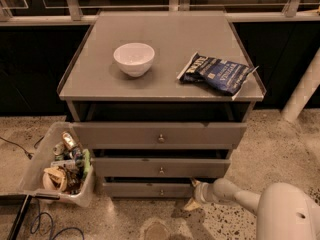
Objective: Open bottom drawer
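The bottom drawer (145, 189) is the lowest grey front of the cabinet, with a small round knob (161, 191) at its centre. It stands slightly out, a dark gap above it. My gripper (192, 194) reaches in from the lower right on a white arm (235, 196). It sits at the drawer's right end, close to the floor. One finger points up at the drawer's corner and one down toward the floor.
The middle drawer (161, 167) and top drawer (160, 134) stick out further. On the cabinet top lie a white bowl (133, 58) and a blue chip bag (215, 73). A bin of trash (62, 166) stands at the left. A white pole (302, 91) is at right.
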Available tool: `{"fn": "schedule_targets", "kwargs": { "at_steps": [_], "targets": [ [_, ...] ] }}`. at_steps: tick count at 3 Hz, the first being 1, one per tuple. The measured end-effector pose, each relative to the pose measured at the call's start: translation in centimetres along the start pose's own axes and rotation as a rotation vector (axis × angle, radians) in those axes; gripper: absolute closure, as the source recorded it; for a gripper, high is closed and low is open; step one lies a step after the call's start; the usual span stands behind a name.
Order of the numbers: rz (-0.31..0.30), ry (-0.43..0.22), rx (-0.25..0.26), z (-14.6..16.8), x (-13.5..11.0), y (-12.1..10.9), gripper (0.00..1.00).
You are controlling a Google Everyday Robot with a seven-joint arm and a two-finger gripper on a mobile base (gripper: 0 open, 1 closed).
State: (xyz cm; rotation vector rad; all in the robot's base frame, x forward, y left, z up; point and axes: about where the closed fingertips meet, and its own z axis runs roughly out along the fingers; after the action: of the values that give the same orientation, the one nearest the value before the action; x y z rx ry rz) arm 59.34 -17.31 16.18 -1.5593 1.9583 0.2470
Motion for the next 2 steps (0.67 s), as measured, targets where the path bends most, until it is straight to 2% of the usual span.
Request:
{"fn": "schedule_targets", "kwargs": {
  "at_steps": [2],
  "targets": [
    [0.0,0.0,0.0,0.0,0.0,0.0,0.65]
  ]
}}
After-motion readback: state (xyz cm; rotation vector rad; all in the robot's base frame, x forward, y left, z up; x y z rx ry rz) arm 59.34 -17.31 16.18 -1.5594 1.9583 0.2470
